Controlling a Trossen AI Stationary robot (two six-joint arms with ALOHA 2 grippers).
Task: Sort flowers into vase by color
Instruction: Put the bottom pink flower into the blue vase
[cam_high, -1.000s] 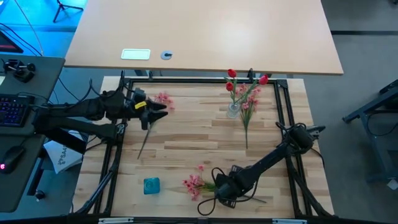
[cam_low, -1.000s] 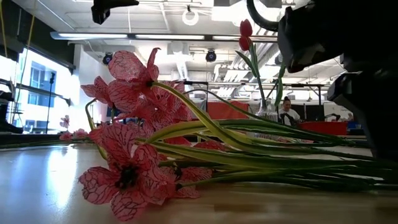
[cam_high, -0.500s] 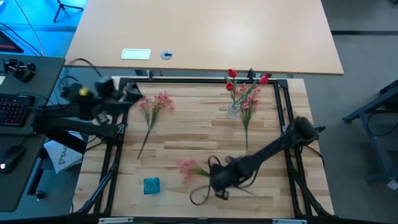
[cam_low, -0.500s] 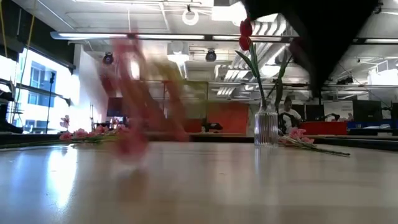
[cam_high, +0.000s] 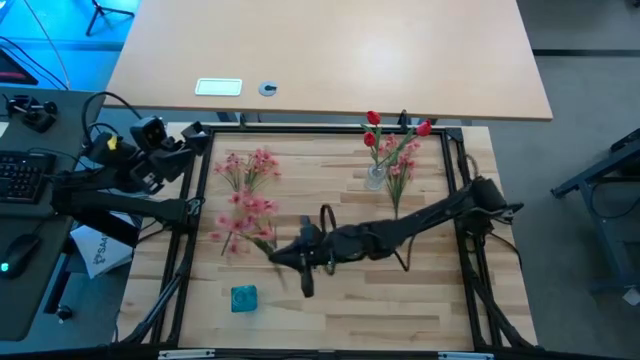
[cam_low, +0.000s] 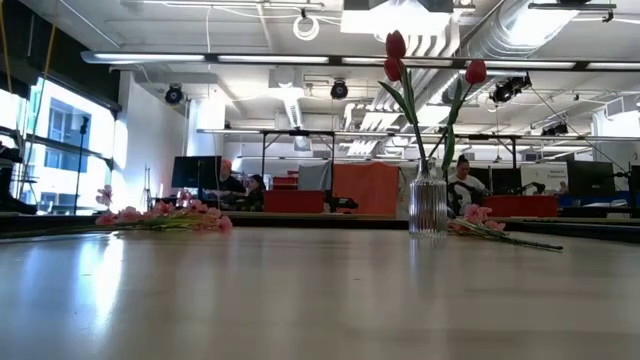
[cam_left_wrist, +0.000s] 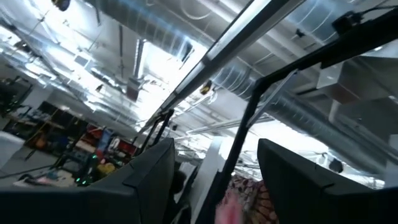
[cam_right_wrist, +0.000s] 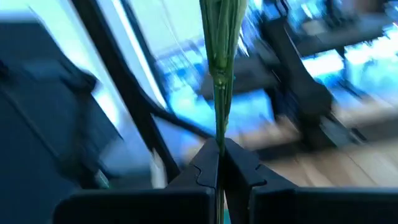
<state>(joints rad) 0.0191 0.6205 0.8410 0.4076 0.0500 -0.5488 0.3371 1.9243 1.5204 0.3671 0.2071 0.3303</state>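
Pink spray (cam_high: 245, 213) now farther left, stem toward right hand (cam_high: 300, 257).

I can read no text, label, brand, number or sign anywhere around me. The white card (cam_high: 218, 87) on the far table shows only faint marks too small to make out, and the white sheet (cam_high: 100, 252) beyond the left edge of my worktop carries dark print I cannot decipher. The screens and signs in the room behind the worktop are too distant to read.
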